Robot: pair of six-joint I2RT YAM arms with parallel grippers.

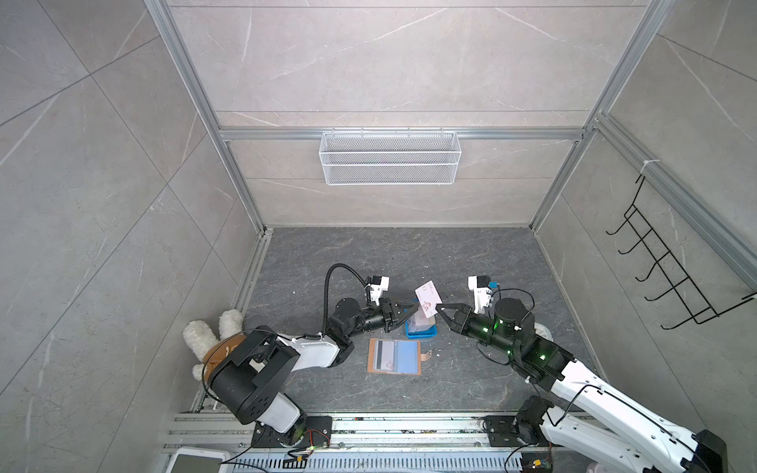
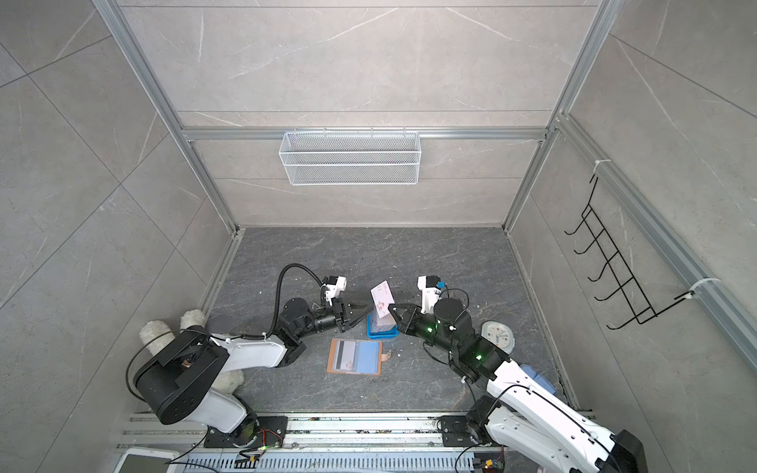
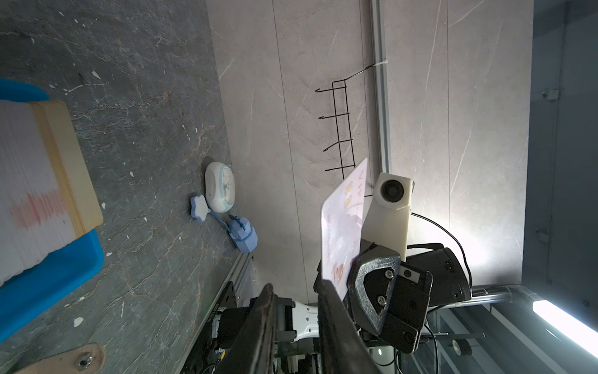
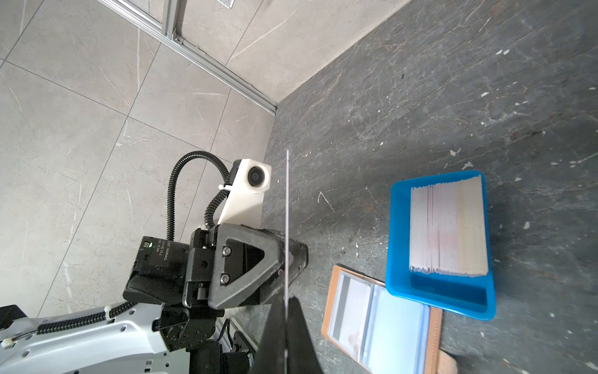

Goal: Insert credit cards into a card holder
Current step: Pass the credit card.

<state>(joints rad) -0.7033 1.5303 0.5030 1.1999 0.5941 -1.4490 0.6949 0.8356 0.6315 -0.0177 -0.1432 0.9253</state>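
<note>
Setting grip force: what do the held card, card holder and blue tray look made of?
By look: held card, thin stiff plastic, glossy, straight line edge-on; card holder, leather or imitation, matte tan, with clear plastic sleeves; blue tray, moulded plastic, smooth sheen.

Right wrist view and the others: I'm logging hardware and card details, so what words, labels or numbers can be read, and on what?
"DAMIAO": sideways label on the left arm's black motor housing; its smaller print is unreadable.
Card pinched by the right gripper: pink-red print, too blurred to read.
Clock: dial numbers too small.
Card stack: no readable text.
</note>
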